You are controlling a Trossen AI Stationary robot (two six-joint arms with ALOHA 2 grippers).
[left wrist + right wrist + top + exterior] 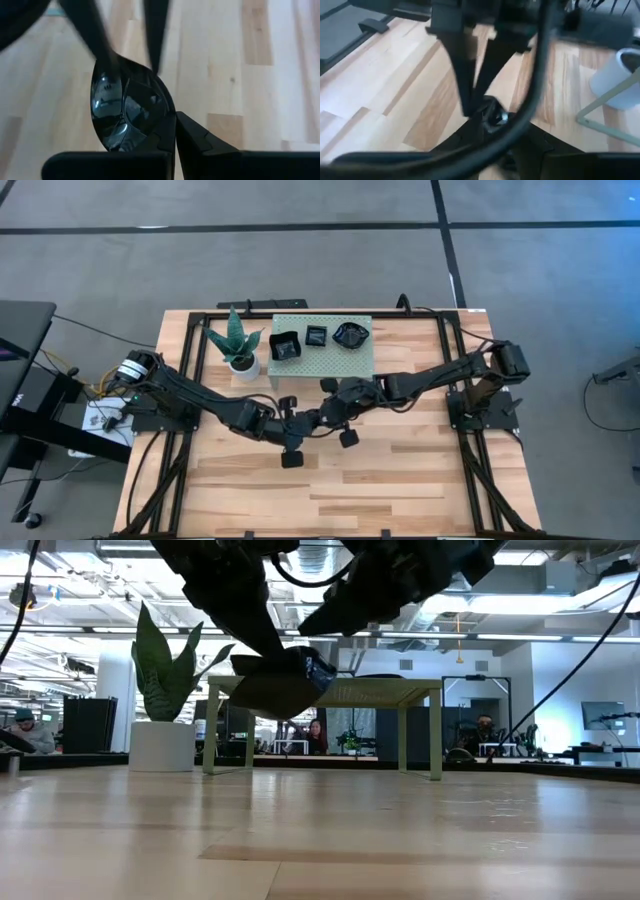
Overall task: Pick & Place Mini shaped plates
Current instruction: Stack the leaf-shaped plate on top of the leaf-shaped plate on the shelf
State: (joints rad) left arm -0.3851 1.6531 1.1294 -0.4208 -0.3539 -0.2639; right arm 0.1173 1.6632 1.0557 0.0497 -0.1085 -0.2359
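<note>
Mid-handover, by the look of it. One mini plate point(127, 112) held in the air above the bare middle of the table point(400, 480), both arms meeting on it. Left gripper point(300, 423) pinched tight on the plate's rim, fingers point(170, 135) pressed together at its edge. Right gripper point(335, 412) right beside, its fingers point(462, 85) straddling the same plate; closed on it or merely around it, cannot tell. Low view: plate point(280, 680) hanging tilted, clear of the wood. Farther back, green stand point(322, 355) carrying three plates: square point(285, 346), small square point(316, 336), wavy point(351, 334). Count: four plates seen, three placed, one in transit. Potted plant point(238, 345) just beside the stand, one. More plates left to place: none visible elsewhere.
</note>
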